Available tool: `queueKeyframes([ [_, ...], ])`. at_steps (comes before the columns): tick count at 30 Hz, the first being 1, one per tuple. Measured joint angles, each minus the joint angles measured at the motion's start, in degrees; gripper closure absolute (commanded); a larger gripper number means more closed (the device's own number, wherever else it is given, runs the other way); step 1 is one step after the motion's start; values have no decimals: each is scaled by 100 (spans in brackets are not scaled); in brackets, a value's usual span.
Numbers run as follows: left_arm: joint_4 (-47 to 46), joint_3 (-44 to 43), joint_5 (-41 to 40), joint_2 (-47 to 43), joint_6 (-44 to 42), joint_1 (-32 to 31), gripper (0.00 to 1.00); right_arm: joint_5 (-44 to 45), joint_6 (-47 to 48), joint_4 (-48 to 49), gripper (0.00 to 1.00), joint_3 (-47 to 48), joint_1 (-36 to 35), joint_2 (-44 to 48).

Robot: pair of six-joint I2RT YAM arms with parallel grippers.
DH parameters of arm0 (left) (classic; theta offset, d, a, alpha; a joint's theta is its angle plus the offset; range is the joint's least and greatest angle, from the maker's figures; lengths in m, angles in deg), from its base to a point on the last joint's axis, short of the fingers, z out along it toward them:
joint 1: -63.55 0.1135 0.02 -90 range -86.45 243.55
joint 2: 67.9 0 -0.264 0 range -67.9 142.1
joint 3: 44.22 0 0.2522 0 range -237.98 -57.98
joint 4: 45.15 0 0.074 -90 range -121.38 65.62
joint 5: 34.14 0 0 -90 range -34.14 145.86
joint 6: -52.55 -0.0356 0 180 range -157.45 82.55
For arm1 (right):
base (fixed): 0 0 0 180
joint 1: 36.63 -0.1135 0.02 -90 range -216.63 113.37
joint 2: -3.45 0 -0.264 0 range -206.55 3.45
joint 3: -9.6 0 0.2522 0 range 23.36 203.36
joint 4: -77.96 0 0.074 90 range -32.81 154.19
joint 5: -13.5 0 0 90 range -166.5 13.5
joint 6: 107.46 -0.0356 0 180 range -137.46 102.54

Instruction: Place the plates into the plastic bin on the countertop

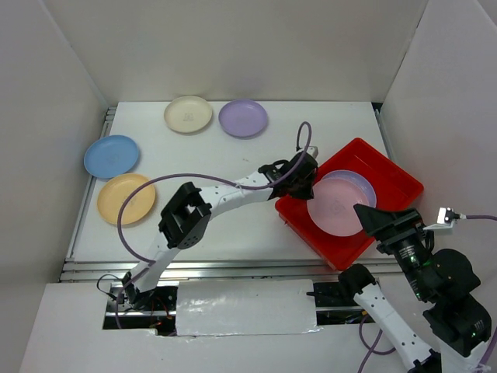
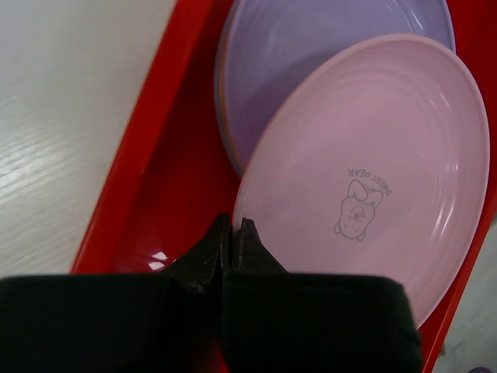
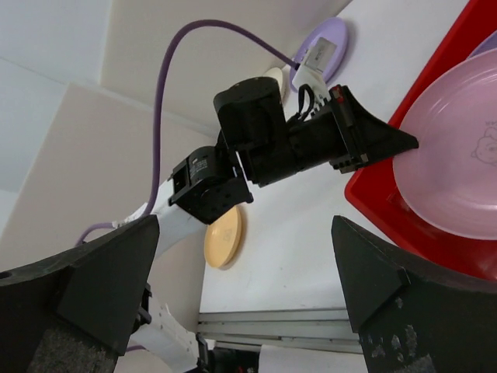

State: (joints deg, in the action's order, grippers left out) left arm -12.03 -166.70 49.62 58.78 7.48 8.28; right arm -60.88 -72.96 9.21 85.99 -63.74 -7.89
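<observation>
Plates first: on the countertop (image 1: 326, 128) at your far left you have a blue plate (image 1: 111, 155) and a yellow-orange plate (image 1: 126, 199) just beside it, then a cream plate (image 1: 188, 113) and a purple plate (image 1: 243, 118) along the back. Your left arm reaches diagonally across to the red bin (image 1: 392, 175), elbow raised, and the left gripper (image 1: 309, 191) is pinched closed on the near rim of the pink plate (image 1: 338, 206). This plate lies tilted in the bin over a lavender plate (image 1: 363, 181). The left wrist view shows that overlap most closely, and the cartoon printed on the pink plate. Your right arm is folded at the near right, and the right gripper (image 3: 245, 287) is spread wide, holding nothing.
</observation>
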Motion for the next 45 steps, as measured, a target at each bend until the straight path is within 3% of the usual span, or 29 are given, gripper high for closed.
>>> queueKeyframes([
  [2, 66, -306, 186, 278, -9, -28, 90, -39, 33, -83, 0, 0, 63, -2],
  [9, 136, -1331, 470, 728, -63, 81, 80, -247, 155, -186, 0, -17, 221, -9],
  [12, 7, -1770, 638, 909, -55, 184, 71, -315, 188, -192, 0, -37, 262, -9],
  [13, -28, -1878, 697, 960, -26, 219, 60, -337, 203, -190, 0, -37, 273, -11],
  [17, -109, -2017, 861, 1025, 22, 332, 40, -396, 267, -201, 0, -37, 302, -11],
  [18, -153, -1989, 868, 1023, 24, 356, 1, -404, 273, -208, 0, -33, 315, -11],
  [26, -262, -892, 522, 538, -111, 258, 1, -610, 407, -114, 0, -81, 404, -42],
  [33, 271, 1453, -1016, -2402, 439, 146, 1, -1497, 697, 743, 0, -1191, 468, -293],
  [35, 501, 2142, -1386, -3403, 870, 577, 1, -1836, 726, 1014, 0, -1521, 470, -531],
  [38, 905, 3344, -1947, -4712, 1659, 1926, 1, -2286, 739, 1436, 0, -1897, 479, -813],
  [41, 1532, 4627, -2476, -5574, 2371, 3292, 1, -2562, 745, 1703, 0, -2033, 472, -874],
  [45, 2236, 6288, -2697, -6651, 2914, 4476, 1, -2756, 787, 2037, 0, -2087, 431, -863],
])
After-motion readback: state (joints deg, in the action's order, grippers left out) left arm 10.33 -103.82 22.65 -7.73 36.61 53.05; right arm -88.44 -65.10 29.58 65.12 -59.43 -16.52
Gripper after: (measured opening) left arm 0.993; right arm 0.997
